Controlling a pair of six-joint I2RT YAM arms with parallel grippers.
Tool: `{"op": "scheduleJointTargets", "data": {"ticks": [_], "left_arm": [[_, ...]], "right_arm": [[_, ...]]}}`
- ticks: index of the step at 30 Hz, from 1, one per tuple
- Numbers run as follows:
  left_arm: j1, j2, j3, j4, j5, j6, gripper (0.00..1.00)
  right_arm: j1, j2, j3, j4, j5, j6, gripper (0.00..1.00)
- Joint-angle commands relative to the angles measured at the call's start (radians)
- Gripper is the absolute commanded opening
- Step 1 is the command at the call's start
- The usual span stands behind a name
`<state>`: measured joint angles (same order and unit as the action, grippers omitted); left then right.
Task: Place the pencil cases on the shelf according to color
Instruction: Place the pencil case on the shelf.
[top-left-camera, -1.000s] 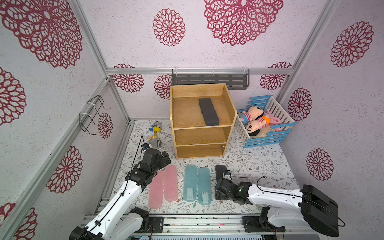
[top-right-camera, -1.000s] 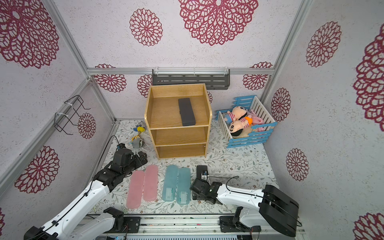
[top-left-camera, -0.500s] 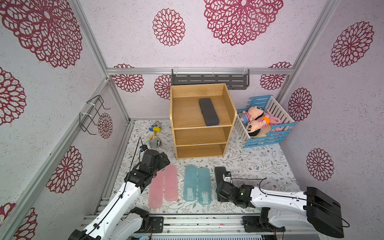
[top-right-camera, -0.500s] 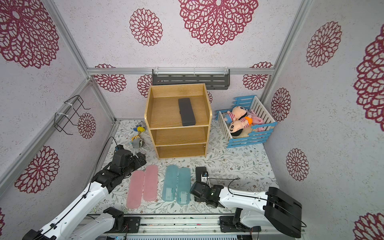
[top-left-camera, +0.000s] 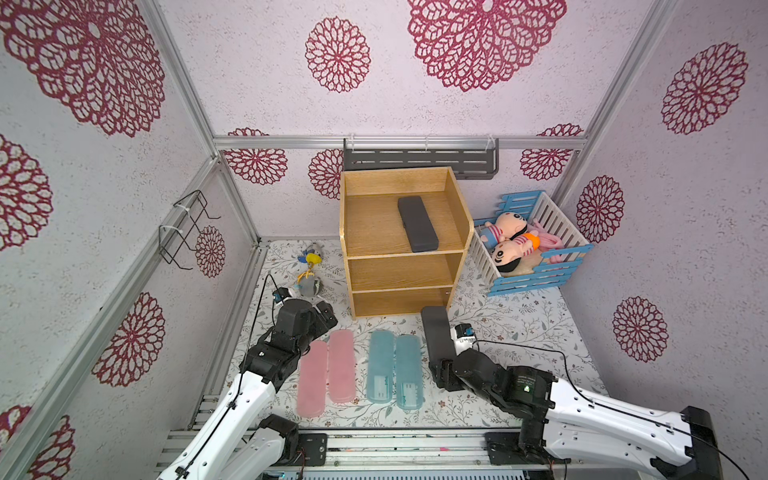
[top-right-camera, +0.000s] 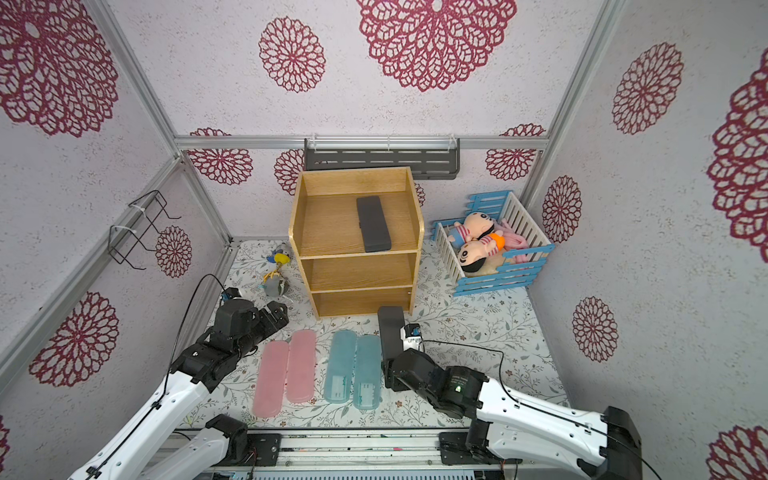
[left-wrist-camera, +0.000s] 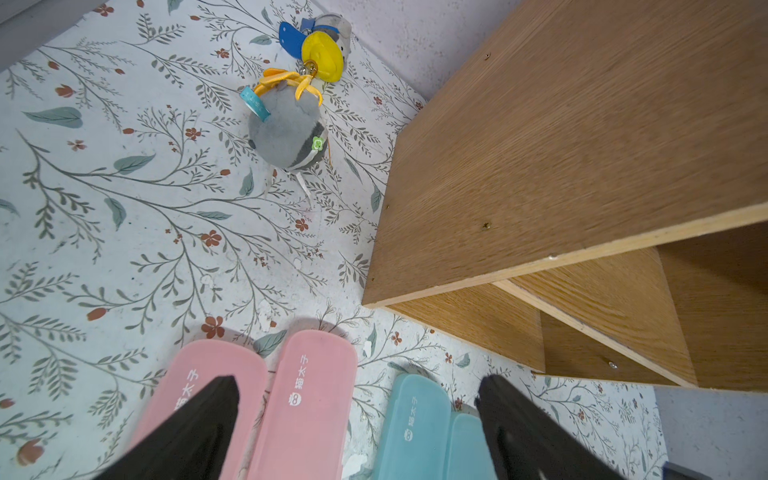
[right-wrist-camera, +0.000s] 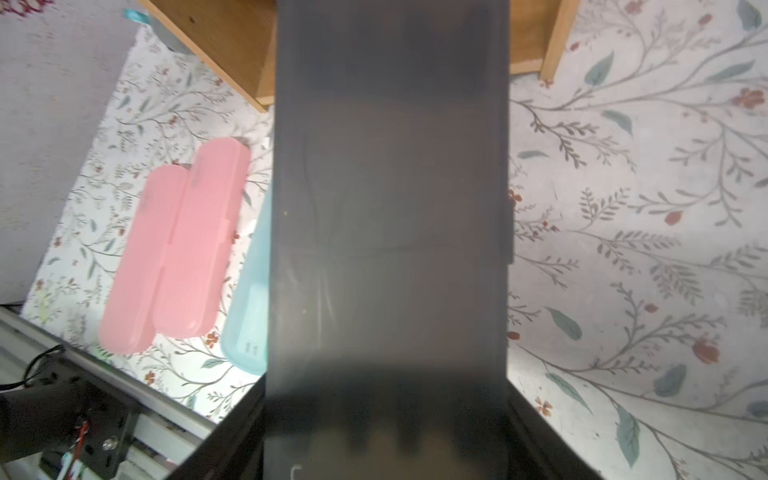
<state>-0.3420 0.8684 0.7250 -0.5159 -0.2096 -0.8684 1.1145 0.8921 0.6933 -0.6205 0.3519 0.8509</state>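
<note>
Right gripper (top-left-camera: 441, 369) clamped on near end of black case (top-left-camera: 435, 334), which sits squarely between jaws in wrist view; far end points at foot of shelf (top-left-camera: 399, 272). We spot other black case (top-left-camera: 417, 224) lying on top level. Left gripper (left-wrist-camera: 357, 382) spread wide, gripping nothing, hovers over pink cases (top-left-camera: 341, 365). Teal cases (top-left-camera: 381, 361) side by side on mat (top-left-camera: 519, 332), between pink pair and held case.
</note>
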Motion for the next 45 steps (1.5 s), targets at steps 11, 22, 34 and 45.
{"op": "scheduleJointTargets", "data": {"ticks": [11, 22, 34, 45], "left_arm": [[0.001, -0.04, 0.063, -0.047, 0.037, -0.019, 0.97], [-0.005, -0.012, 0.089, 0.003, 0.073, -0.041, 0.97], [-0.035, 0.099, 0.19, -0.014, 0.12, -0.014, 0.97], [-0.041, 0.105, 0.177, -0.012, 0.139, 0.003, 0.97]], "right_arm": [[0.022, 0.126, 0.345, 0.18, 0.021, -0.308, 0.55], [-0.055, 0.444, 0.814, 0.096, 0.136, -0.39, 0.57], [-0.214, 0.795, 1.224, 0.013, 0.138, -0.419, 0.58], [-0.24, 1.036, 1.531, -0.097, 0.152, -0.446, 0.66]]}}
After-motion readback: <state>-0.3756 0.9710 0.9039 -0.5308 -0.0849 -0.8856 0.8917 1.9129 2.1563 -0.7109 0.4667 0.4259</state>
